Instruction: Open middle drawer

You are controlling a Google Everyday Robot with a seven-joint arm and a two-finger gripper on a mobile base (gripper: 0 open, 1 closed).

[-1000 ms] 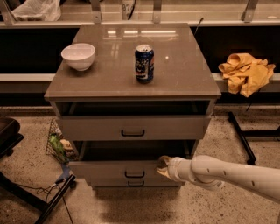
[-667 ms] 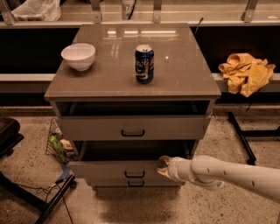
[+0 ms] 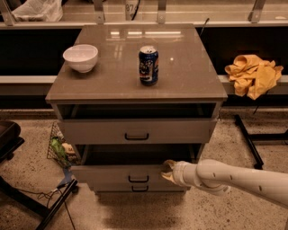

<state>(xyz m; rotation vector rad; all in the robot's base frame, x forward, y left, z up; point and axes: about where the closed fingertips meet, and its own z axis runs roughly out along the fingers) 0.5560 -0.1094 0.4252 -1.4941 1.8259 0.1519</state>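
Counter (image 3: 189, 76) sits over three stacked drawers: bowl (image 3: 81, 57) on its left part, can (image 3: 148, 65) near centre, right of the bowl. Top drawer (image 3: 135, 131) stands out slightly, middle drawer (image 3: 112, 174) beneath juts further forward, bottom drawer (image 3: 139, 189) lowest and set back; claw (image 3: 168, 171) at the right part of the middle drawer's upper front edge, arm (image 3: 238, 179) reaching in from the right. Cloth (image 3: 254, 74) lies right of the counter, wire basket (image 3: 60, 150) on the floor (image 3: 135, 215) just left of the drawers, bag (image 3: 36, 9) behind, far left.

Seemingly part-hidden pincer (image 3: 168, 171) at middle drawer (image 3: 112, 174).
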